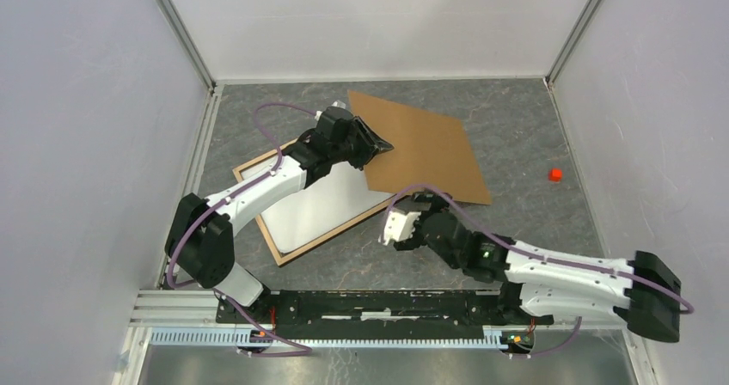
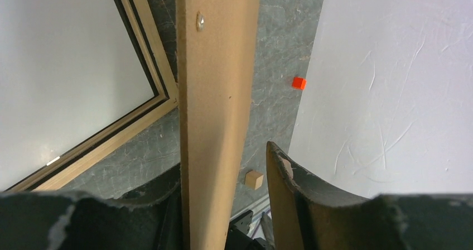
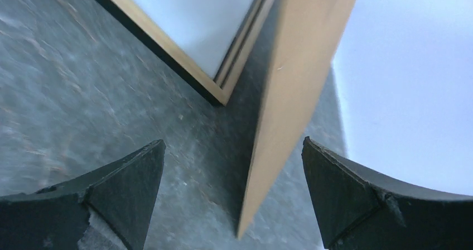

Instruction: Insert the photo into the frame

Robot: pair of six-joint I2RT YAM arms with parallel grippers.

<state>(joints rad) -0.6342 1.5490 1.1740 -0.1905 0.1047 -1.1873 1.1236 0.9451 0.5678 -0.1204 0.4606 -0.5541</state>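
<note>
On the grey table [image 1: 533, 230], beneath the two arms, the following are entered.

1. Backing board [image 1: 425, 149], plain brown. It is placed right of the frame and seen tilted in the right wrist view, held up clear of the table. Its left part overlaps the frame's far right corner in the top view. A small metal fitting [image 2: 199, 20] is set in its face.

2. Frame [image 2: 111, 140], with a light wood rim and a dark inner step. It is laid flat at the table's left, under the left arm.

3. Photo. No printed face is shown. A white sheet [image 1: 322, 204] fills the frame's opening and is judged to be the photo laid face down, but this is unconfirmed.

4. Left gripper [image 1: 378, 144]. It is set at the middle of the board's left edge. The board runs between the fingers, against one, with a gap shown at the other. How firmly it is clamped cannot be told.

5. Right gripper [image 3: 233, 143]. It is spread wide with nothing held, low beside the board's near corner.

6. Wooden block [image 2: 254, 179] and orange cube [image 1: 555, 174]. Both are loose and well apart from the frame.

Step in hand, as judged: the board is to be brought over the frame's back.

- A firm pinch should be secured before any further move.
- The free edge could be steadied by the right gripper.
- The board should be squared to the inner step and lowered edge-first, so that the white sheet is not dragged.
</note>
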